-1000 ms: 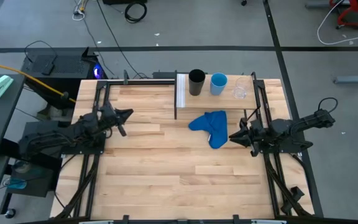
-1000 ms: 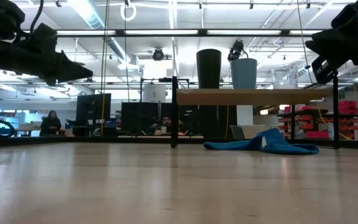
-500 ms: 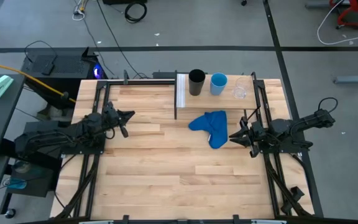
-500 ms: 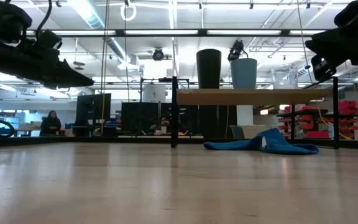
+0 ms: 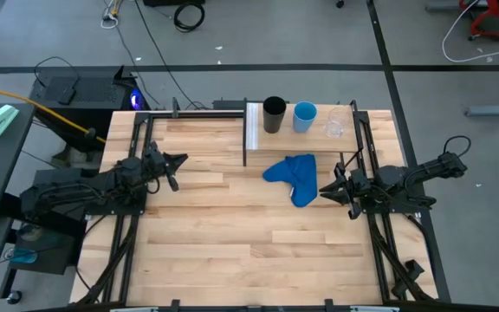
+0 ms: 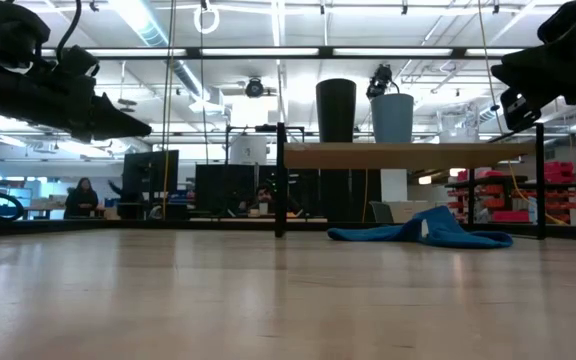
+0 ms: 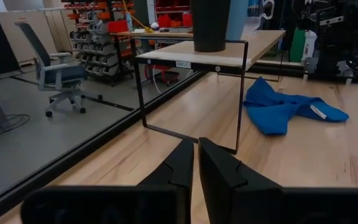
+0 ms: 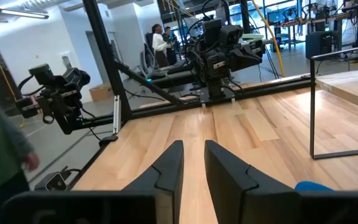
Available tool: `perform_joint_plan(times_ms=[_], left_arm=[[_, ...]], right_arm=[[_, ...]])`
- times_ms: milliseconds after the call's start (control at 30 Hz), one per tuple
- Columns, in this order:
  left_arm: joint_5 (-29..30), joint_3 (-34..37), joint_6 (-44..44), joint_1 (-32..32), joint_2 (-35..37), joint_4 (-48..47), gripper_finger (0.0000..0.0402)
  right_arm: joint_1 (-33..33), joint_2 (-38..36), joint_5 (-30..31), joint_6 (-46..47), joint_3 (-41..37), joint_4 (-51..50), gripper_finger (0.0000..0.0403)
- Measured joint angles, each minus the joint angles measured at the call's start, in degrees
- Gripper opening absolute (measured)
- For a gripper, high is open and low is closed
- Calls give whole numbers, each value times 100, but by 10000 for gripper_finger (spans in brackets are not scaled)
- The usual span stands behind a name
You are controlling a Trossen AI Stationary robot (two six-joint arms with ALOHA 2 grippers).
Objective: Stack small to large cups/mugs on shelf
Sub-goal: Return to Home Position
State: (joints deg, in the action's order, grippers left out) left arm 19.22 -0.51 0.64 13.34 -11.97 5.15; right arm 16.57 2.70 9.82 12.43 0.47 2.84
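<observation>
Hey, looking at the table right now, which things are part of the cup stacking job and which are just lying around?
Job: black tumbler, blue cup, clear glass, in a row on the shelf; left gripper and right gripper, both empty, away from the shelf.
Lying about: blue cloth, crumpled on the tabletop in front of the shelf.

black tumbler (image 5: 274, 114), blue cup (image 5: 304, 116) and clear glass (image 5: 334, 127) on the shelf (image 5: 253, 128); blue cloth (image 5: 291, 178) on the table (image 5: 232, 243)
</observation>
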Motion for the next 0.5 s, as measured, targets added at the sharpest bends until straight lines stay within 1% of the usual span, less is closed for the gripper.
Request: perform_joint_plan(times_ms=[333, 500], left_arm=[[-17, 0, 0, 0, 0, 28, 40], [-17, 0, 0, 0, 0, 33, 36]], right_arm=[[1, 0, 0, 0, 0, -1, 73], [1, 0, 0, 0, 0, -1, 73]])
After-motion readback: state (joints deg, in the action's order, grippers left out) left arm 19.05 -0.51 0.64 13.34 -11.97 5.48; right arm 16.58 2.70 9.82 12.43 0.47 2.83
